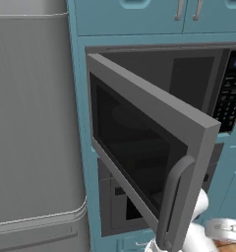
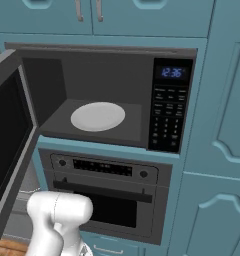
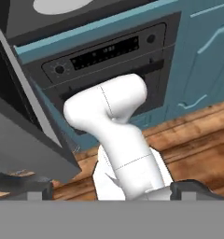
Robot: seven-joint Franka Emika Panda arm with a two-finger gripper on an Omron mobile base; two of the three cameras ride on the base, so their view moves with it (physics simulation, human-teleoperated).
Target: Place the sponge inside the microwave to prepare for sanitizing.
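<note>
The built-in grey microwave (image 2: 107, 85) stands wide open, and its dark glass door (image 1: 139, 142) swings out to the left with the vertical bar handle (image 1: 171, 202) toward me. Inside, the pale round turntable (image 2: 98, 116) is bare. The black keypad (image 2: 168, 117) with its blue display (image 2: 172, 72) sits on the right. My gripper (image 3: 111, 189) is up at about the door's level and pointing back at the oven front. It is open: its dark fingertips (image 3: 198, 189) stand far apart with nothing between them. The white arm (image 1: 225, 230) shows at the lower right.
A grey oven (image 2: 107, 190) with knobs and a horizontal handle sits right under the microwave. The tall grey fridge (image 1: 31, 123) fills the left. Blue cabinets (image 2: 217, 125) flank the right side. Wooden floor (image 3: 202, 135) lies below. The open door (image 2: 7, 145) juts out over the arm.
</note>
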